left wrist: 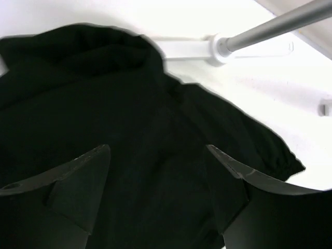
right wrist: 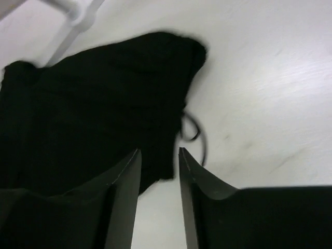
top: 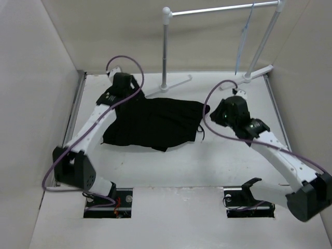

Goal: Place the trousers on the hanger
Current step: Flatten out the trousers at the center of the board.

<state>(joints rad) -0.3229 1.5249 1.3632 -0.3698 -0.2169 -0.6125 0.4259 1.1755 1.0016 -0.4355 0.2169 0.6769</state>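
Start on the near side of the rack (top: 223, 9). Find the right gripper (right wrist: 158, 150) just short of the rack's right foot, jaws parted by a narrow gap and clasping nothing. Note the drawstring (right wrist: 194, 129) looped on the table (top: 207, 166) just beyond those jaws.

Find the left gripper (left wrist: 158, 148) to the left of the rack's left foot, jaws spread wide, empty, over the trousers (top: 155, 122). Cannot tell whether touching them or hovering.

Locate the trousers in a crumpled, flattish heap in front of the rack's left foot, far edge just beside that foot.

Locate the hanger (top: 243, 39) farthest out, hung from the rack's top bar near the right post, well apart from the trousers.

Handling, as judged:
- Treat the trousers as soft, limp and light. Expect sag and folding once lifted, with no shape held.
- Expect little slip against the jaws, but a snag risk from the drawstring.
- Take hold at the waistband, probably the drawstring end facing the rack's right foot, or at a bunched edge.
- Pinch a fold thick enough to fill the jaws. Avoid a single layer lying flat on the table.
- Prefer two holds set apart, one per gripper, to keep the trousers spread for draping.
- Treat the hanger as thin, light and free to swing on the rack. Approach gently.
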